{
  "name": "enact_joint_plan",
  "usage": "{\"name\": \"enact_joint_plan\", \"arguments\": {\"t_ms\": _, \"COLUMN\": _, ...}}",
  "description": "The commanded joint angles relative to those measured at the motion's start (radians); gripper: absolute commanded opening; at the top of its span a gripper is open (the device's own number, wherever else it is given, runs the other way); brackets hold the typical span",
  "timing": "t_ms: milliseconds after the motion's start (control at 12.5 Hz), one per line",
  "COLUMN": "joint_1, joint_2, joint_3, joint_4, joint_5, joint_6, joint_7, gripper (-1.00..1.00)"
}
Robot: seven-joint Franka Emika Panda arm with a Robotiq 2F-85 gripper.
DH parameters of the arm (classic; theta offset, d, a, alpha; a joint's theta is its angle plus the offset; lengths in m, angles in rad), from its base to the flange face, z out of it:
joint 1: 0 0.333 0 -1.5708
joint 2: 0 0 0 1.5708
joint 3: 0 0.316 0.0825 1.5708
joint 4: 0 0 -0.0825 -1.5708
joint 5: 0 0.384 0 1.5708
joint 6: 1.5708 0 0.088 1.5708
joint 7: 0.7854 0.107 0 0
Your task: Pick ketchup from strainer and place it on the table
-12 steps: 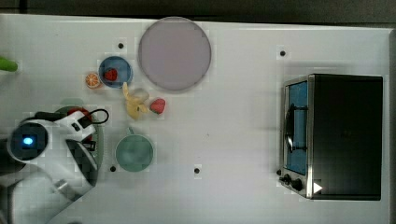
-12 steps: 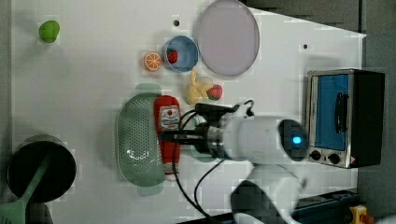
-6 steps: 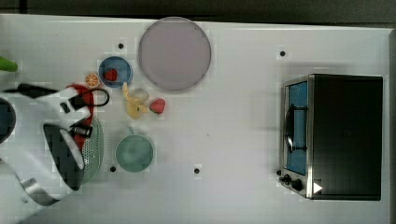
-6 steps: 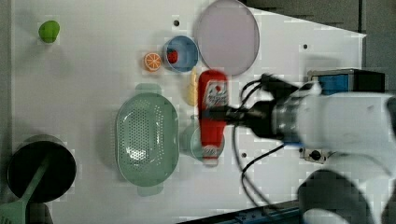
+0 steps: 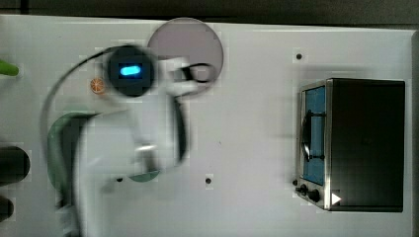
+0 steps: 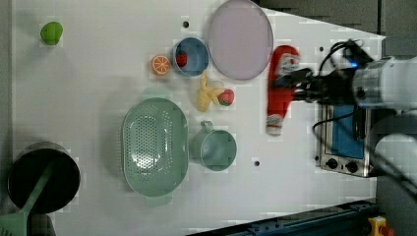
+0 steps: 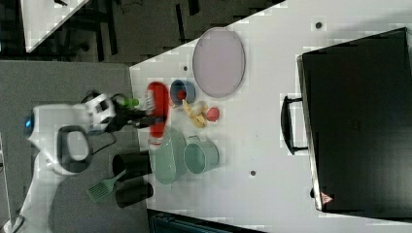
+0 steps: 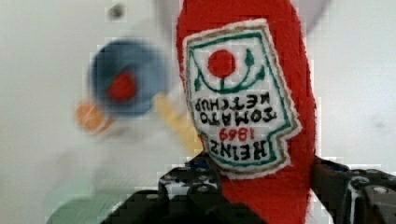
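Ketchup (image 6: 280, 88), pinched around its middle by the hand (image 6: 301, 84), hangs in the air above the white table (image 6: 295, 162), well apart from the empty green strainer (image 6: 155, 145), beside the grey-lilac plate (image 6: 240, 38) in the left view.

The arm (image 7: 58, 145) is glossy white with rounded, bulky segments. A blue light glows on its wrist housing (image 5: 131, 70). Black cables (image 6: 339, 49) loop along it to a black hand (image 6: 307, 86) with small screws.
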Motion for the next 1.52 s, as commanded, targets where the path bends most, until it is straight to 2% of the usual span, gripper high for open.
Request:
{"name": "enact_joint_plan", "arguments": {"t_ms": 80, "joint_1": -0.033, "joint_2": -0.005, "joint_3": -0.12, "joint_4": -0.038, "joint_5": 0.004, "joint_6": -0.008, "joint_7": -0.099, "gripper": 0.17}}
{"name": "enact_joint_plan", "arguments": {"t_ms": 480, "joint_1": -0.035, "joint_2": -0.004, "joint_3": -0.226, "joint_4": -0.202, "joint_5": 0.004, "joint_6": 0.045, "joint_7": -0.164, "gripper": 0.17}}
{"name": "enact_joint_plan", "arguments": {"t_ms": 880, "joint_1": -0.033, "joint_2": 0.061, "joint_3": -0.231, "joint_4": -0.358, "joint_5": -0.012, "joint_6": 0.32, "joint_7": -0.164, "gripper": 0.17}}
{"name": "enact_joint_plan", "arguments": {"t_ms": 960, "joint_1": -0.033, "joint_2": 0.09, "joint_3": -0.231, "joint_4": -0.364, "joint_5": -0.029, "joint_6": 0.358, "joint_7": -0.164, "gripper": 0.23}}
{"name": "enact_joint_plan", "arguments": {"t_ms": 1200, "joint_1": -0.033, "joint_2": 0.185, "joint_3": -0.231, "joint_4": -0.364, "joint_5": -0.051, "joint_6": 0.448, "joint_7": -0.164, "gripper": 0.85}}
{"name": "enact_joint_plan", "arguments": {"t_ms": 1280, "joint_1": -0.033, "joint_2": 0.196, "joint_3": -0.231, "joint_4": -0.362, "joint_5": -0.051, "joint_6": 0.471, "joint_7": -0.164, "gripper": 0.99}}
{"name": "enact_joint_plan", "arguments": {"t_ms": 1520, "joint_1": -0.033, "joint_2": 0.129, "joint_3": -0.224, "joint_4": -0.33, "joint_5": -0.05, "joint_6": 0.459, "joint_7": -0.16, "gripper": 1.0}}
